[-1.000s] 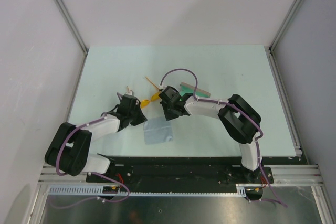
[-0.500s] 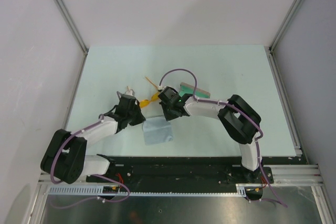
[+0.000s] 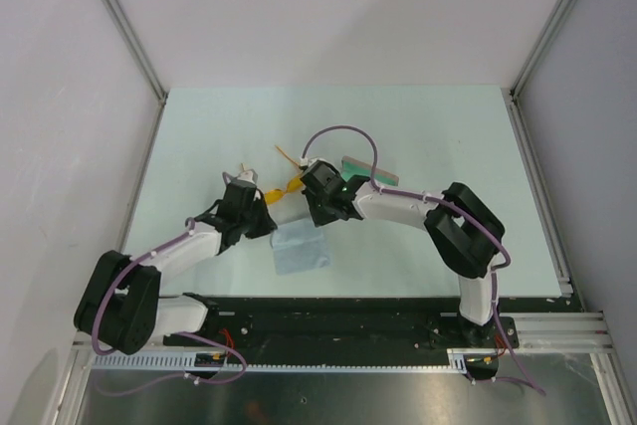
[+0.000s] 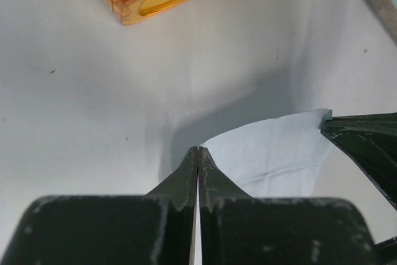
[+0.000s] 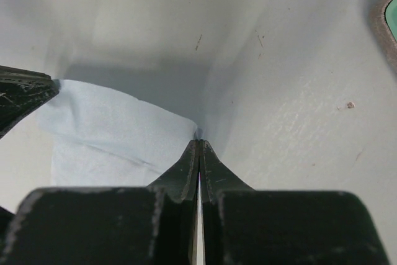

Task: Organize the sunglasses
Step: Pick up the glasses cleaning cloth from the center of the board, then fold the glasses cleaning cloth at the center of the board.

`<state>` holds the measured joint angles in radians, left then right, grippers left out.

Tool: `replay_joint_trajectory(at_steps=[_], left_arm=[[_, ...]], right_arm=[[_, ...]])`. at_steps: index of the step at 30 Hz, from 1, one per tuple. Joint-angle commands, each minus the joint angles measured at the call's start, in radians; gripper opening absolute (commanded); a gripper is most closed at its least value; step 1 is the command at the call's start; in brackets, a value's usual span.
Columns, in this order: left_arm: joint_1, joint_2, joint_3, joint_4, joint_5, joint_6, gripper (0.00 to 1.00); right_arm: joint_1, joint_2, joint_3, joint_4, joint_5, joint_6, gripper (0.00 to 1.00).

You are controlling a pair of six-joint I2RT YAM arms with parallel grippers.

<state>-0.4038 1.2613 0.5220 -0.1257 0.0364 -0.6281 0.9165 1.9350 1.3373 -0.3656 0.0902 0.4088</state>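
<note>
While both arms hunch over the cloth [image 3: 301,254], the left pincer [image 4: 197,152] is clenched on one far corner and the right pincer [image 5: 198,146] nips the other. I'd say lift both corners evenly, cloth taut. The sunglasses [image 3: 284,186] lie on the counter [image 3: 438,136] just beyond the cloth's far edge. Their lenses run roughly along that edge, and one thin arm points away from it.

Sunglasses [image 3: 287,185] behind cloth [image 3: 302,251] (case [image 3: 369,169] perhaps right).
</note>
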Motion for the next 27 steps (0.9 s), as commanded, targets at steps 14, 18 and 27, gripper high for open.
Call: replay_joint_trajectory(at_steps=[14, 18, 27], left_arm=[[-0.027, -0.092, -0.026, -0.005, 0.063, -0.001, 0.00], [-0.032, -0.100, -0.037, -0.003, 0.071, 0.001, 0.00], [-0.040, -0.122, -0.053, -0.006, 0.080, -0.004, 0.00]], right_arm=[[0.045, -0.077, -0.027, -0.061, 0.003, -0.005, 0.00], [0.047, -0.085, -0.041, -0.072, 0.003, -0.007, 0.00], [0.054, -0.125, -0.069, -0.073, -0.003, -0.021, 0.00]])
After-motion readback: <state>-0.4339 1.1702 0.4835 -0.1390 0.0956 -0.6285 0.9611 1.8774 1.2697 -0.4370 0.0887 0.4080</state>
